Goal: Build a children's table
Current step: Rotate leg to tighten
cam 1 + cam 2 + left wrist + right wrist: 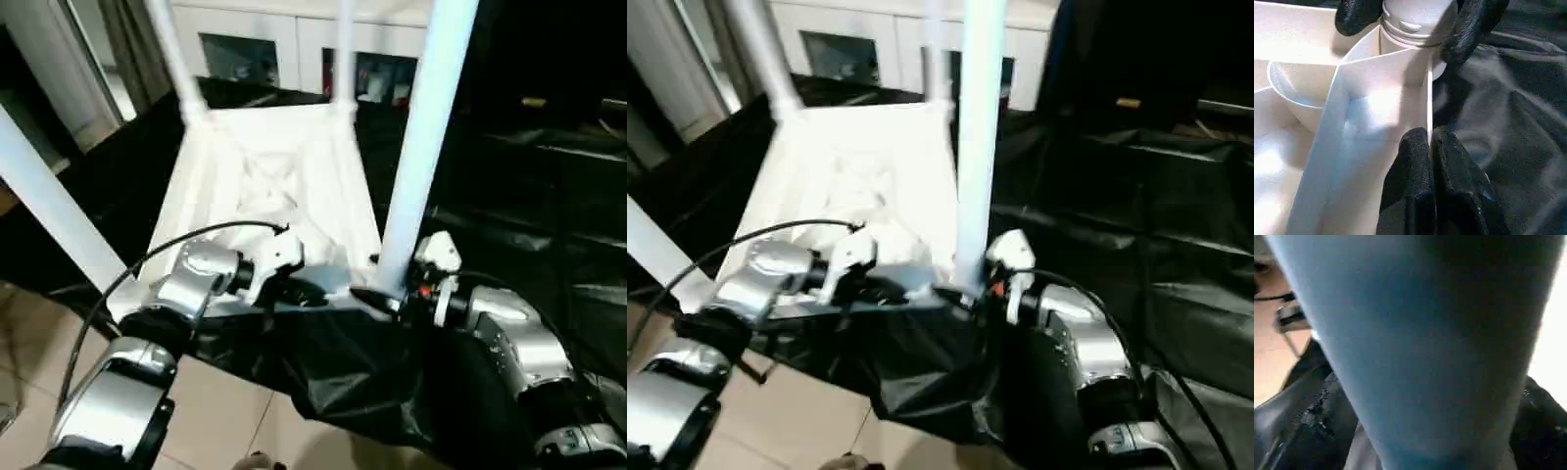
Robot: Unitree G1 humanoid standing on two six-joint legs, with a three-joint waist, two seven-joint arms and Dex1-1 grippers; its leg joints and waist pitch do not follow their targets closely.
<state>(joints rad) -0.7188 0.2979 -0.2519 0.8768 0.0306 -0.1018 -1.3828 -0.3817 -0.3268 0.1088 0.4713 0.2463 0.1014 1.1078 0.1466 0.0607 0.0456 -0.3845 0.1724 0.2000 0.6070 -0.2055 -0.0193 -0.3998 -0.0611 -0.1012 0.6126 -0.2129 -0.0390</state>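
No legible markings. Left claw [1430, 142] pinches the upturned children's table [265, 176] rim; right claw [1415, 24] spread wide around the near leg [421, 147] base.

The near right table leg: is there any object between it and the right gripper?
Nothing visible stands between them. The right gripper sits at the base of the near right leg, and in the left wrist view its fingers bracket the leg's threaded end at the corner socket of the tabletop.
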